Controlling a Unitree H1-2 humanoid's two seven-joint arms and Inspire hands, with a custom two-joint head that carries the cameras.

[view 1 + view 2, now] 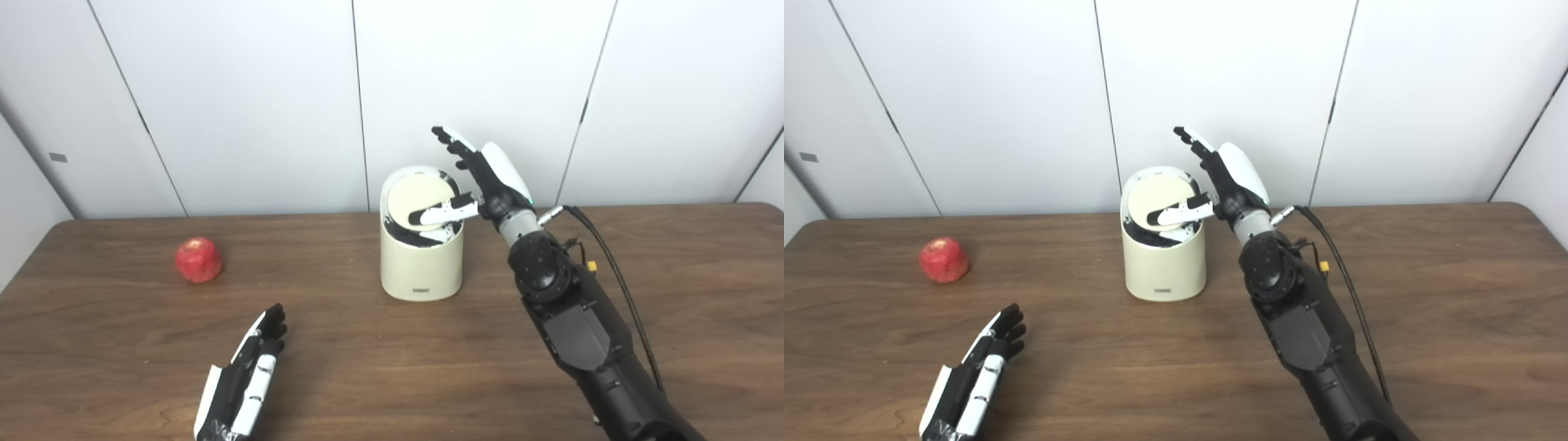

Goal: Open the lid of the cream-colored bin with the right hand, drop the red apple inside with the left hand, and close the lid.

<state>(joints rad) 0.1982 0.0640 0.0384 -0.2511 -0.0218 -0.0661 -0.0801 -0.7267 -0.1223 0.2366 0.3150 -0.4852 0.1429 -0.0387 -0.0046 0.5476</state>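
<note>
The cream-colored bin stands upright at the table's middle, near the back. Its round lid is shut, with a shiny rim around it. My right hand is at the bin's right rim, its thumb lying across the lid and its other fingers spread upward, not closed on anything. The red apple rests on the table at the left. My left hand hovers near the front edge, open and holding nothing, well in front of and right of the apple.
The brown wooden table runs across the whole view, with its rounded back corners showing. White wall panels stand right behind it. A black cable loops along my right forearm.
</note>
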